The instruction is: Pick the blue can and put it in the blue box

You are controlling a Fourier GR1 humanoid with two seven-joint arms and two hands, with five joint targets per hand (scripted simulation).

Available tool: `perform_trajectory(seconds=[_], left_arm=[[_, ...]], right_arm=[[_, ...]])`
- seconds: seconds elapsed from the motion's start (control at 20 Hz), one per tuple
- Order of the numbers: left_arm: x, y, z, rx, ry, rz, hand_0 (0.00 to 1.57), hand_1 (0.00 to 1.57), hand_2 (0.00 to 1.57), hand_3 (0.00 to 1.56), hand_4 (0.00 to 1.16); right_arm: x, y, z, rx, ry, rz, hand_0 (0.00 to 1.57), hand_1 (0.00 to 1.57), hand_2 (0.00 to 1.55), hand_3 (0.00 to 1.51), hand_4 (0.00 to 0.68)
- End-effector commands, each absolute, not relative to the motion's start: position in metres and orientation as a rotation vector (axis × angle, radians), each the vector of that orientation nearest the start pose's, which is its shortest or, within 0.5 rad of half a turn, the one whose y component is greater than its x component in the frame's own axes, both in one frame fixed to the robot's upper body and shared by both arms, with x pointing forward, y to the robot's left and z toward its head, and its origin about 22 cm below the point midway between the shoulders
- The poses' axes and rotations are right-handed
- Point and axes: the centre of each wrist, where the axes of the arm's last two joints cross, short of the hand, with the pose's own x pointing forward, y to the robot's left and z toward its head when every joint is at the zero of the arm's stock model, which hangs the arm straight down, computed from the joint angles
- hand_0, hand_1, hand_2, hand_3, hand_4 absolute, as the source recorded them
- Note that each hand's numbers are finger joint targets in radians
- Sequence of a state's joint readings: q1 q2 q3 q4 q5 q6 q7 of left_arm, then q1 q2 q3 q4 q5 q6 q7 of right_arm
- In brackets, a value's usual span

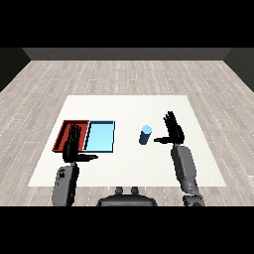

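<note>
A blue can (145,135) stands upright on the white table, right of the trays. My right hand (173,131) is just to the can's right, fingers straight up and thumb pointing toward the can, not touching it. The light blue tray (100,136) lies left of the can with nothing in it. Over the red tray's near edge hovers my left hand (73,146), open, fingers straight and thumb out to the right, holding nothing.
The red tray (67,130) lies against the left side of the light blue one, partly hidden by my left hand. The white table (129,111) extends behind and to the right of the can; a wooden floor surrounds it.
</note>
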State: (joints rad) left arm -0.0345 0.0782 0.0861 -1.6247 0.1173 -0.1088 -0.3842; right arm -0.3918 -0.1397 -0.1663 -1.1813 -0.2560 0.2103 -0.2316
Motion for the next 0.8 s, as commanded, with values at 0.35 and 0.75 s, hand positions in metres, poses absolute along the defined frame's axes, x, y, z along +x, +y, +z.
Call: perform_trajectory(seconds=[0.35, 0.75], left_arm=[[0.250, 0.263, 0.031, -0.059, -2.056, 0.020, 0.00, 0.00, 0.00, 0.00, 0.00], [0.249, 0.274, 0.039, -0.073, -2.049, 0.025, 0.00, 0.00, 0.00, 0.00, 0.00]], right_arm=[[0.337, -0.235, -0.008, 0.316, -1.758, -0.146, 0.00, 0.00, 0.00, 0.00, 0.000], [0.340, -0.217, -0.042, 0.321, -1.703, -0.159, 0.00, 0.00, 0.00, 0.00, 0.000]])
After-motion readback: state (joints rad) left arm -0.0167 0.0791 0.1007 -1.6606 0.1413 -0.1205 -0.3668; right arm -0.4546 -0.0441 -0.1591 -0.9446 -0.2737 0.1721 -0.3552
